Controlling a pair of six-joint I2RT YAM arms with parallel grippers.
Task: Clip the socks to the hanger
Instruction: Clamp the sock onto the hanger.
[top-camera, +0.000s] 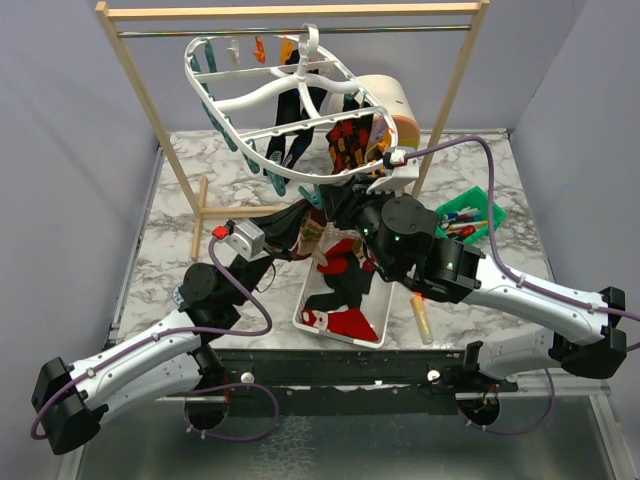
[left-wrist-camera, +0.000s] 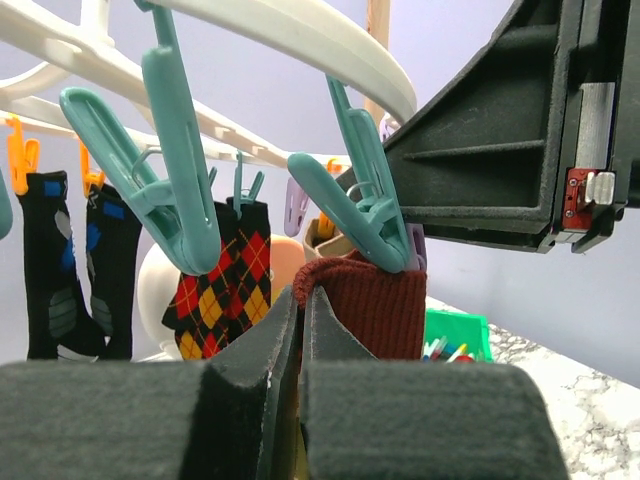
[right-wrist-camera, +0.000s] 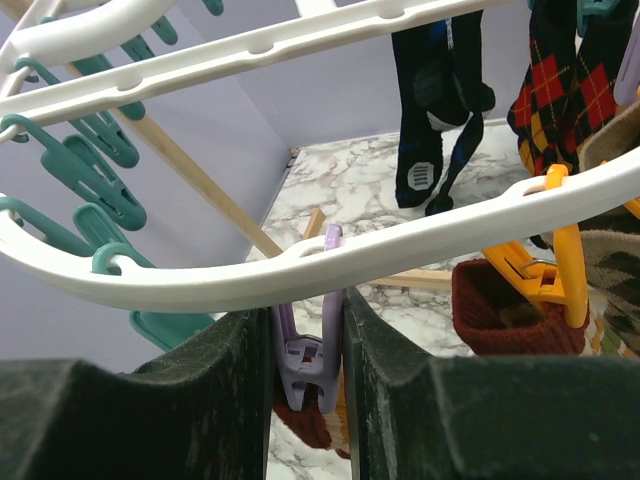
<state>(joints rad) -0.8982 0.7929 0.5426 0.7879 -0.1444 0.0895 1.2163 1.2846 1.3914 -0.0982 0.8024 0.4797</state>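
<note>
Socks are in two places: several hang on the hanger (top-camera: 262, 97), and more lie in a white bin (top-camera: 305, 298) on the table (top-camera: 180, 250). The hanger is suspended from the wooden rack (top-camera: 150, 100). On it, two black socks (left-wrist-camera: 70, 260) hang from orange clips and an argyle sock (left-wrist-camera: 225, 285) hangs from a teal one.

The left gripper (left-wrist-camera: 300, 320) has its jaws pressed fully together. It holds a dark red sock (left-wrist-camera: 370, 300) with the cuff lifted right under the rim, touching the tip of a teal clip (left-wrist-camera: 365, 215). I cannot tell if this clip bites the cuff.

The right gripper (right-wrist-camera: 308, 325) is partly closed. Its two pads squeeze a lilac clip (right-wrist-camera: 305, 360) that hangs from the near rim.
</note>
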